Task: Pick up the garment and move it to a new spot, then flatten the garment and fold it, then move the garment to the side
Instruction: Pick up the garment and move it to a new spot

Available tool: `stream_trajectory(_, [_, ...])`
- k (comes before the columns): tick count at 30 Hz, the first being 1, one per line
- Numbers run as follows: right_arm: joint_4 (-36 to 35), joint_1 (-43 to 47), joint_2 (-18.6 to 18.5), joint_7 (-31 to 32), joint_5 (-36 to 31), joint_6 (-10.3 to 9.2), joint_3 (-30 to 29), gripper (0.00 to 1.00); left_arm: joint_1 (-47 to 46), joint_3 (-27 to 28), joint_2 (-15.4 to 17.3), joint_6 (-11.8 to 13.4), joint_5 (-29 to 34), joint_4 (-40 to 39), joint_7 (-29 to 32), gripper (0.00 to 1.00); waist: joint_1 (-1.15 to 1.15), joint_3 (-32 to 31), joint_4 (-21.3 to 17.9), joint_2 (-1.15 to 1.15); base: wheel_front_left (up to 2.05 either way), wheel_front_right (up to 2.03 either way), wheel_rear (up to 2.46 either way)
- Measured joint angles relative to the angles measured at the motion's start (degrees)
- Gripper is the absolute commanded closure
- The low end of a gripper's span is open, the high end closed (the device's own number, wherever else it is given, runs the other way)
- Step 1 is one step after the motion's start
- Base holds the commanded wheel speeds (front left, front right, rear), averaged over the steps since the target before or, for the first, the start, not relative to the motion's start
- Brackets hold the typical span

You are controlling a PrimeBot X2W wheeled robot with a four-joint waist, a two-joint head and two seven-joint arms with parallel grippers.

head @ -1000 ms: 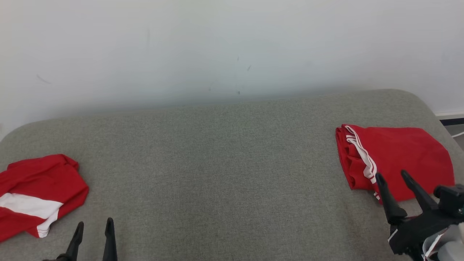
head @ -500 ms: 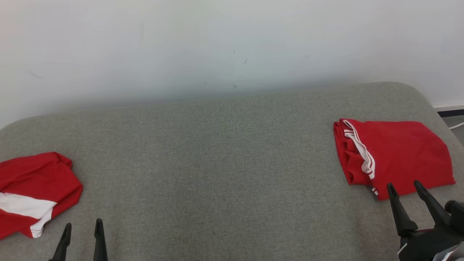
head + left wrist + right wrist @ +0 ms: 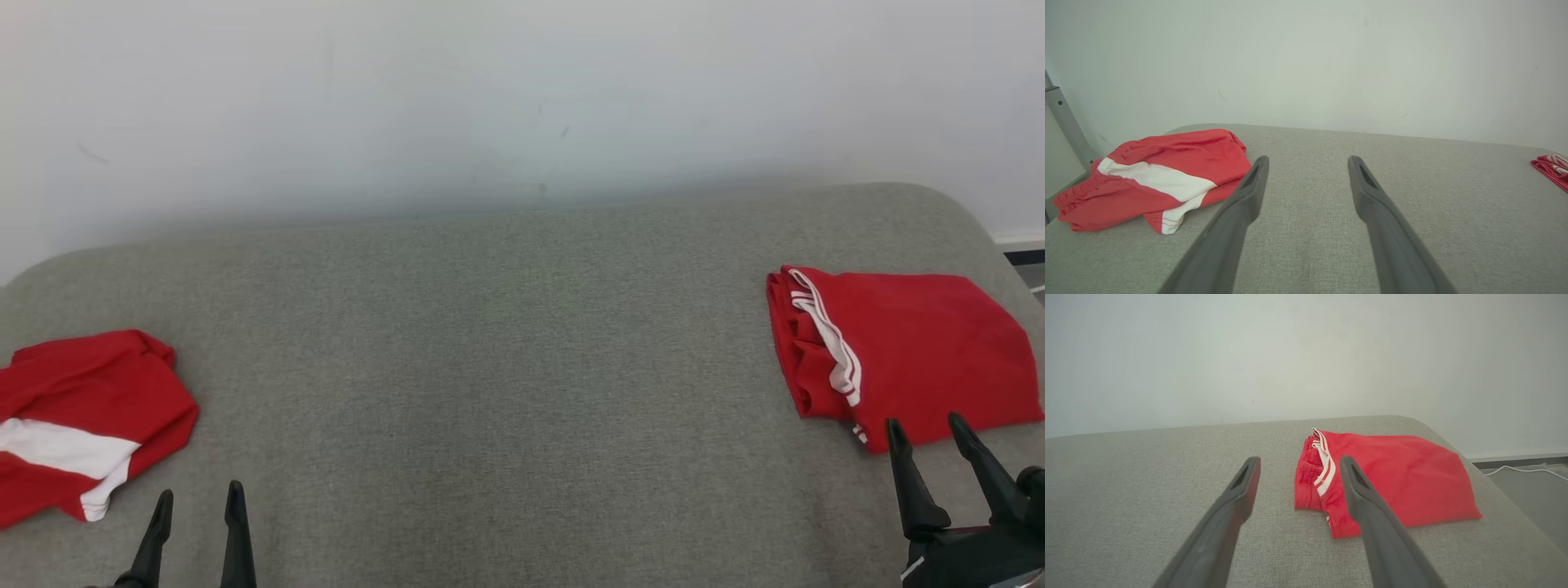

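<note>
The right gripper point(image 3: 925, 422) has drawn back from the folded red shorts point(image 3: 922, 343) at frame right, jaws released; that pair looks finished. The left gripper point(image 3: 201, 490), jaws released too, waits by the crumpled shorts point(image 3: 82, 408) lower left.

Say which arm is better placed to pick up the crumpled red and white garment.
Probably the left: the left gripper sits open beside the crumpled garment; the right gripper is far off by the folded garment.

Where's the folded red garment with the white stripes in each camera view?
Head view: folded garment, right side, just beyond the right pincer.
Left wrist view: folded garment, sliver at right edge.
Right wrist view: folded garment, centre-right.
Shared landmark: grey cushion beneath it.
</note>
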Motion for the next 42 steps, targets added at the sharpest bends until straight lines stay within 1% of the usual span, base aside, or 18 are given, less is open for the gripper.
stream_trajectory(6, [-1.3, 1.7, 0.8, 0.0, -1.2, -0.01, -1.7, 0.00, -1.2, -0.5, 0.0, 0.0, 1.7, -0.2, 1.3, 0.00, 0.00, 0.3, 2.1, 0.00, 0.00, 0.00, 0.00])
stream_trajectory(13, [-1.8, 2.0, 1.5, 0.0, -2.3, -0.01, -2.1, 0.00, -2.4, -1.1, 0.3, 0.0, 3.2, 0.1, 3.5, 0.00, 0.00, 0.8, 6.2, 0.00, 0.00, 0.00, 0.00])
stream_trajectory(16, [-1.7, 2.0, 1.8, 0.0, -2.7, -0.01, -2.1, 0.00, -2.5, -1.0, 0.3, 0.0, 3.5, 0.1, 4.1, 0.00, 0.00, 0.8, 8.3, 0.00, 0.00, 0.00, 0.00])
stream_trajectory(21, [-1.1, 1.8, 2.5, 0.0, -3.1, 0.08, -1.0, 0.00, -2.4, 1.4, 0.5, 0.0, 5.6, 0.4, 5.3, 0.00, 0.00, 0.6, 12.2, 0.00, 0.00, 0.00, 0.00])
stream_trajectory(23, [-0.6, 1.7, 2.5, 0.0, -3.1, 0.43, -0.7, 0.00, -2.2, 2.2, 0.3, 0.0, 6.1, 0.4, 5.7, 0.00, 0.00, 0.4, 13.8, 0.00, 0.00, 0.00, 0.00])
stream_trajectory(25, [-0.2, 1.7, 2.7, 0.0, -3.3, 0.57, -0.4, 0.00, -2.2, 2.8, 0.1, 0.0, 6.3, 0.4, 6.0, 0.00, 0.00, 0.2, 15.4, 0.00, 0.00, 0.00, 0.00])
stream_trajectory(26, [-0.2, 1.7, 2.7, 0.0, -3.3, 0.57, -0.4, 0.00, -2.2, 2.8, 0.1, 0.0, 6.3, 0.4, 6.0, 0.00, 0.00, 0.2, 15.4, 0.00, 0.00, 0.00, 0.00])
stream_trajectory(29, [0.5, 1.7, 2.8, 0.0, -3.5, 1.08, 0.0, 0.00, -2.2, 3.2, -0.2, 0.0, 6.7, 0.2, 6.5, 0.00, 0.00, -0.1, 17.8, 0.00, 0.00, 0.00, 0.00])
stream_trajectory(34, [0.7, 1.6, 3.0, 0.0, -3.7, 1.34, 0.4, 0.00, -2.0, 4.0, -1.1, 0.0, 7.1, -0.2, 7.1, 0.00, 0.00, -0.5, 22.0, 0.00, 0.00, 0.00, 0.00])
stream_trajectory(38, [0.6, 1.6, 3.3, 0.0, -4.0, 1.34, 0.0, 0.00, -2.0, 4.3, -1.1, 0.0, 7.2, -0.2, 8.1, 0.00, 0.00, -0.9, 25.4, 0.00, 0.00, 0.00, 0.00])
stream_trajectory(42, [0.3, 0.1, 4.0, 0.0, -5.0, 1.76, 1.4, 0.00, -0.9, 6.7, -1.1, 0.0, 7.2, -0.9, 8.3, 0.00, 0.00, -1.2, 28.5, 0.00, 0.00, 0.00, 0.00])
